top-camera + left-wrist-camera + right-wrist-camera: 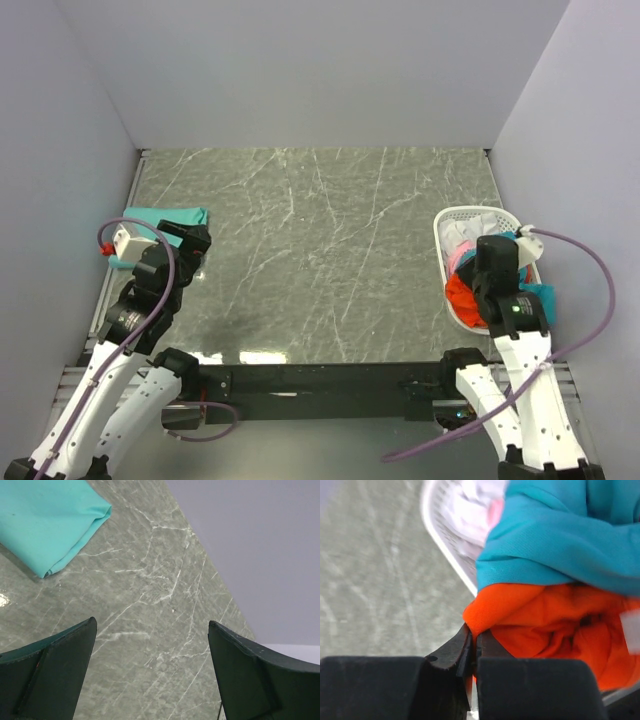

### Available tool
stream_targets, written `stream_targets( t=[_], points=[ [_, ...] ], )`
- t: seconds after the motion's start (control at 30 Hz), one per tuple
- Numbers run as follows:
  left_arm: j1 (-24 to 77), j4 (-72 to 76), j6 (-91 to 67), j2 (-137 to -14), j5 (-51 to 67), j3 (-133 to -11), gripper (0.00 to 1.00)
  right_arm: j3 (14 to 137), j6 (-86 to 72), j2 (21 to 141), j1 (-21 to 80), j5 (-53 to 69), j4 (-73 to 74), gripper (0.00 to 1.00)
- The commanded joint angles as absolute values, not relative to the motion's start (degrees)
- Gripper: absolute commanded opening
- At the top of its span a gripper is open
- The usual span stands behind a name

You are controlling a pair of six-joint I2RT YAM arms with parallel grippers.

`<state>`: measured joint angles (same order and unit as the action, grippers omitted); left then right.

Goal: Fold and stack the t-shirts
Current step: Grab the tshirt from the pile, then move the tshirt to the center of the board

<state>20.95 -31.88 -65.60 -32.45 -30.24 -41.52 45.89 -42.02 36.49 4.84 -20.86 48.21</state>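
The right fingers (447, 652) are clenched on a fold at the edge of the orange-red t-shirt (545, 630), the cloth pinched right between their tips. That shirt lies bunched in the white lattice basket (470, 212), just beyond the fingers. A teal t-shirt (555, 540) is draped over it farther out, and pink cloth (460, 262) shows past that to the left. The left fingers (55, 675) stand released, spread wide above the marbled table (320, 250), holding nothing. A folded turquoise t-shirt (45, 520) lies flat on the table ahead of them and to the left, well apart from both tips.
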Motion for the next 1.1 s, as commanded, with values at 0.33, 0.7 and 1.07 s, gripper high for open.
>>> stream_targets(
  t=[0.33,0.7,1.07],
  points=[
    [21.09,-35.42,-63.37,-30.33,-27.34,-43.51,0.99,71.53,-38.41,37.08,4.57,-27.77,47.29,0.0],
    [21.09,-37.61,-63.72,-27.86,-27.77,-44.3,0.99,86.38,-34.37,47.89,4.57,-21.99,41.05,0.0],
    [21.09,-38.32,-63.55,-27.68,-27.6,-44.47,0.99,96.23,-32.52,50.27,4.57,-5.2,30.06,0.0]
  ],
)
